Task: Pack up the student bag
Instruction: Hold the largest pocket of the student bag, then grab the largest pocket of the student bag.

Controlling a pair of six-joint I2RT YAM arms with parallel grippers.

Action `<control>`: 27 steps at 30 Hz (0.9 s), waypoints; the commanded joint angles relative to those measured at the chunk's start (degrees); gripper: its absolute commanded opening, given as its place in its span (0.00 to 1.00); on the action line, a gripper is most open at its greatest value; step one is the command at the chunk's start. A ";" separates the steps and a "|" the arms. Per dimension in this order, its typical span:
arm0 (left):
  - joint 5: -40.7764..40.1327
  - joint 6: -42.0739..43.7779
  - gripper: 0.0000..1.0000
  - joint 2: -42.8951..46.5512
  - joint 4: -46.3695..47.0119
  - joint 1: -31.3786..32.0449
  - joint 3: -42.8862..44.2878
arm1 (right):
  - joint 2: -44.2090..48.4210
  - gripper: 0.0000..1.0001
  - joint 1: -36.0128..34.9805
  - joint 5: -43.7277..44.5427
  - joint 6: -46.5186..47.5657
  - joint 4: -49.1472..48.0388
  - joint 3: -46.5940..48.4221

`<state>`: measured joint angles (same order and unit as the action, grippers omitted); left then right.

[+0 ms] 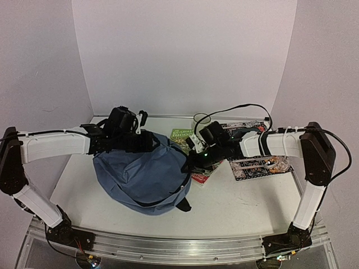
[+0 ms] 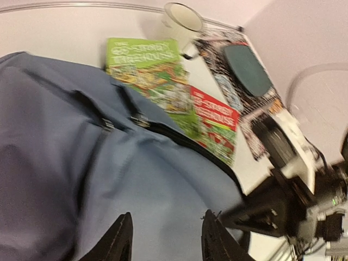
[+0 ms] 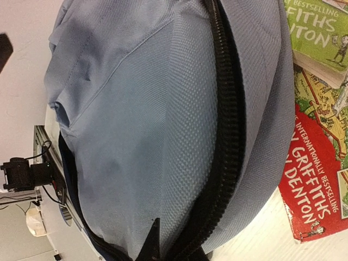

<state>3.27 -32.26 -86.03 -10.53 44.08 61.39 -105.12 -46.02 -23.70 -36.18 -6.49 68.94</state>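
Observation:
The student bag [image 1: 143,176] is a big slate-blue backpack lying on the left half of the table, its black zipper [image 3: 225,109] running along its right side. My left gripper [image 1: 130,136] hovers over the bag's far left top. In the left wrist view its fingers [image 2: 118,239] stand apart above bare blue fabric [image 2: 81,163] with nothing between them. My right gripper [image 1: 193,162] is at the bag's right edge. The right wrist view shows one dark fingertip [image 3: 153,242] pressed to the fabric beside the zipper band, and the jaws are shut on that edge.
A green book [image 2: 147,68] and a red book [image 2: 215,122] lie just right of the bag, partly under its edge. Behind them stands a white mug [image 2: 182,19], and to their right lies a black-and-white patterned cloth [image 1: 252,165] with a dark teal item [image 2: 247,68] on it. A metal rail [image 1: 179,249] lines the near edge.

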 commanded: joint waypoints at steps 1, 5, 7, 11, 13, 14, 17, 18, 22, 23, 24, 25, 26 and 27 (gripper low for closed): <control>3.20 -2.15 0.48 1.20 1.23 4.97 -2.14 | -0.36 0.04 -0.21 -2.22 0.02 -0.98 4.08; 6.84 -3.54 0.50 0.02 1.15 7.83 -3.36 | -0.65 0.03 -0.20 -1.70 -0.15 -0.98 4.99; 9.24 -3.49 0.50 -0.50 1.17 8.26 -3.66 | -0.69 0.02 -0.17 -1.51 -0.13 -0.98 5.31; 15.13 -3.43 0.50 -1.28 1.13 8.60 -4.08 | -0.94 0.02 -0.20 -1.16 -0.17 -0.89 6.16; 18.16 -3.47 0.50 -1.83 1.13 8.65 -4.27 | -1.28 0.02 -0.18 -1.09 -0.15 -0.89 6.70; 19.49 -3.60 0.50 -2.23 1.13 8.67 -4.47 | -1.43 0.02 -0.20 -1.10 -0.17 -0.89 6.95; 23.57 -4.36 0.50 -3.45 1.13 8.73 -5.13 | -2.00 0.02 -0.20 -1.25 -0.21 -0.89 7.82; 24.47 -4.69 0.50 -3.74 1.13 8.74 -5.41 | -2.12 0.02 -0.21 -1.26 -0.21 -0.89 8.03; 27.61 -5.76 0.49 -3.90 1.13 8.76 -6.47 | -2.54 0.01 -0.20 -1.10 -0.12 -0.84 8.62; 28.14 -5.91 0.48 -3.93 1.13 8.74 -6.54 | -2.64 0.01 -0.18 -1.09 -0.07 -0.84 8.70; 28.55 -6.10 0.48 -4.02 1.13 8.74 -6.57 | -2.78 0.01 -0.16 -1.15 -0.10 -0.81 8.81; 28.77 -6.22 0.47 -4.22 1.13 8.75 -6.51 | -2.91 0.01 -0.20 -1.24 -0.12 -0.80 8.89; 28.92 -6.26 0.46 -4.46 1.13 8.80 -6.24 | -3.05 0.01 -0.18 -1.37 -0.12 -0.80 8.97; 29.08 -6.28 0.45 -4.75 1.13 8.81 -5.90 | -3.14 0.01 -0.18 -1.43 -0.12 -0.80 9.05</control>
<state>28.94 -37.72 -90.30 -10.66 52.58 54.59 -107.26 -46.04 -24.60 -36.26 -5.56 74.86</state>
